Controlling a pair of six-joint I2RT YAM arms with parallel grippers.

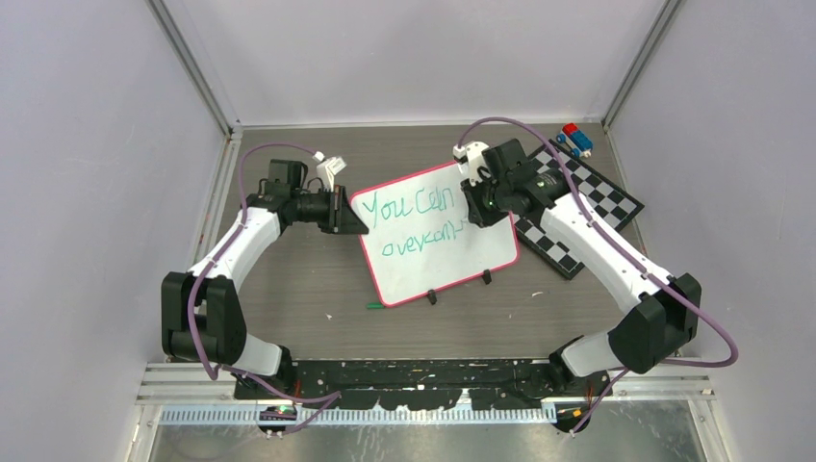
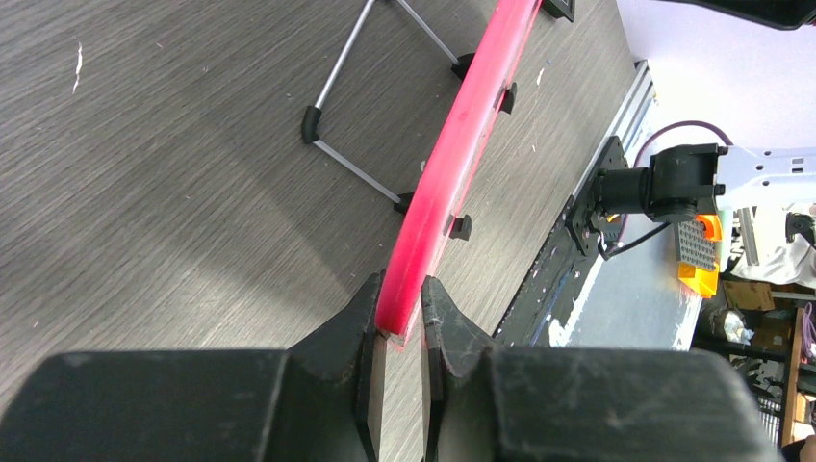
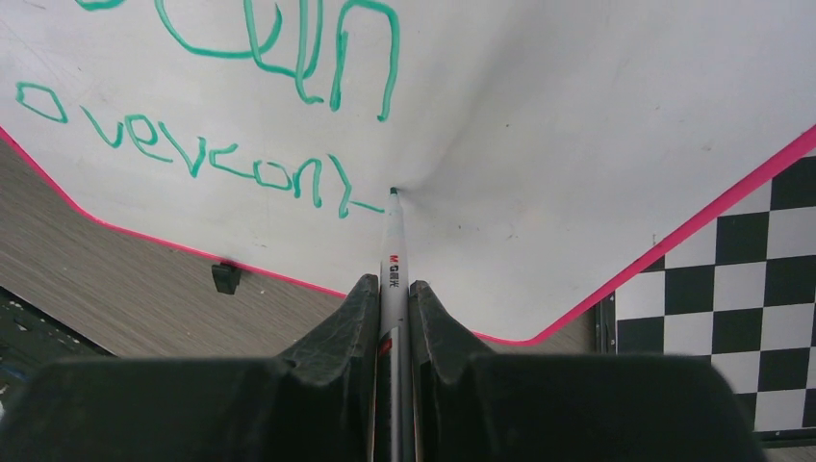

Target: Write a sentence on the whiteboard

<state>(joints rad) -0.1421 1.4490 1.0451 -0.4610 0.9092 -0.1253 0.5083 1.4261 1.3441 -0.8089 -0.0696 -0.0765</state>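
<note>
We pinch the whiteboard rim with left fingers to steady it, right fingers clamped on the marker, tip mid-way through the sentence.

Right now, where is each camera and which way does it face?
Top external: high behind both arms, which show whole, looking down on the white pink-rimmed whiteboard.
Left wrist: behind the left gripper, looking along the board rim it clamps.
Right wrist: behind the right gripper and its grey marker, facing green handwriting.
All share the whiteboard.
</note>
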